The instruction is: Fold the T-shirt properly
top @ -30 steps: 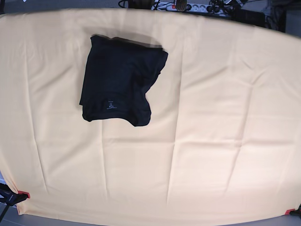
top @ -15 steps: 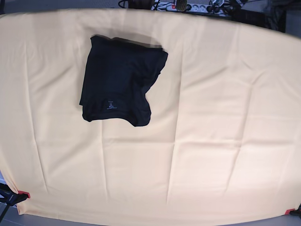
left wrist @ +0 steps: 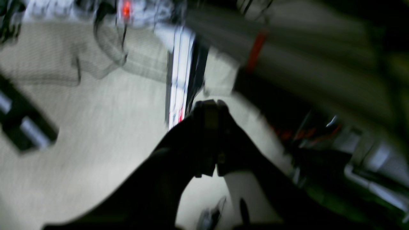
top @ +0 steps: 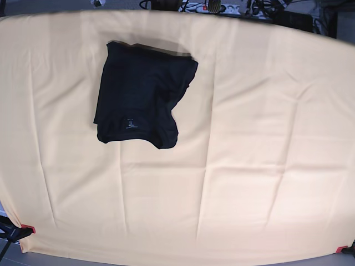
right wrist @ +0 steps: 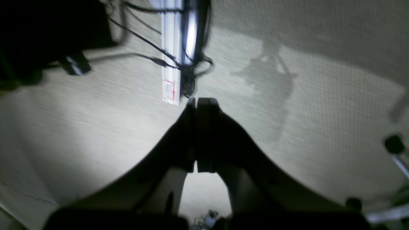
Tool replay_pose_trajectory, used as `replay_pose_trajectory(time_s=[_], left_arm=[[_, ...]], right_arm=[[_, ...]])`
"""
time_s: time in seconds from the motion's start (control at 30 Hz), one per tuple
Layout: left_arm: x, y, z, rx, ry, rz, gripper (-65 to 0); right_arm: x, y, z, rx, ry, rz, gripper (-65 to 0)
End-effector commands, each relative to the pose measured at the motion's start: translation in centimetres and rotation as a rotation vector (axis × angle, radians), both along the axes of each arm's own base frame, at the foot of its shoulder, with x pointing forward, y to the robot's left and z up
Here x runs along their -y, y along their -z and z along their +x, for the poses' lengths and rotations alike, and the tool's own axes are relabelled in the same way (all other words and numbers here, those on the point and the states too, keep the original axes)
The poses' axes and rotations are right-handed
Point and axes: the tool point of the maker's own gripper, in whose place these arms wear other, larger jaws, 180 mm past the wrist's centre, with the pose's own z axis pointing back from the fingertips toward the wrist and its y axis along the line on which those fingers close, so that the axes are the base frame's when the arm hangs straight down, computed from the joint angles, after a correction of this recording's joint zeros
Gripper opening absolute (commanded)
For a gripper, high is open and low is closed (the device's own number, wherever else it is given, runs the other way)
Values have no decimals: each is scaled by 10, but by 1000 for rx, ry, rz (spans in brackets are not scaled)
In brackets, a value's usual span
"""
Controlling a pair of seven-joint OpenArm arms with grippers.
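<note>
The setting presents as a robotics lab or test room rather than a home. The work surface is a wide table draped in a pale yellow-orange cloth [top: 249, 138], pinned at its near corners by red-tipped clamps [top: 26, 228]. Beyond the far edge lie a white power strip [top: 195, 7] and tangled black cables [top: 260, 8]. Both wrist views look down on grey carpeted floor [right wrist: 319, 95], where a white cable channel [right wrist: 171, 48] runs with loose wires [right wrist: 191, 76] bunched at its end.

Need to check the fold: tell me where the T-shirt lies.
In the base view, the T-shirt lies folded on the yellow-orange cloth, upper left of centre, near its far edge.
</note>
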Motion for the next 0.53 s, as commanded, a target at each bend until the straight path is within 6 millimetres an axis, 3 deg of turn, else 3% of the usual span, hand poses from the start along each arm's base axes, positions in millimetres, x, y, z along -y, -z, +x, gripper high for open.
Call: replay_pose_trajectory(time_s=[0.0,0.27,0.37,0.5], left_arm=[[2,0,-6,5,23,2,-650],[5,16,-43,-42,108,212,-650],[17,13,-54,-22,151,189,-650],[29,9,-55,19,144,168,-650]], right_arm=[[-1,-1,-5,-6,-12,3,-650],[-51,1,-1,7,27,77,-650],[-61,1,-1,7,33,93,-650],[-68,1,3,13,36,106,-650]])
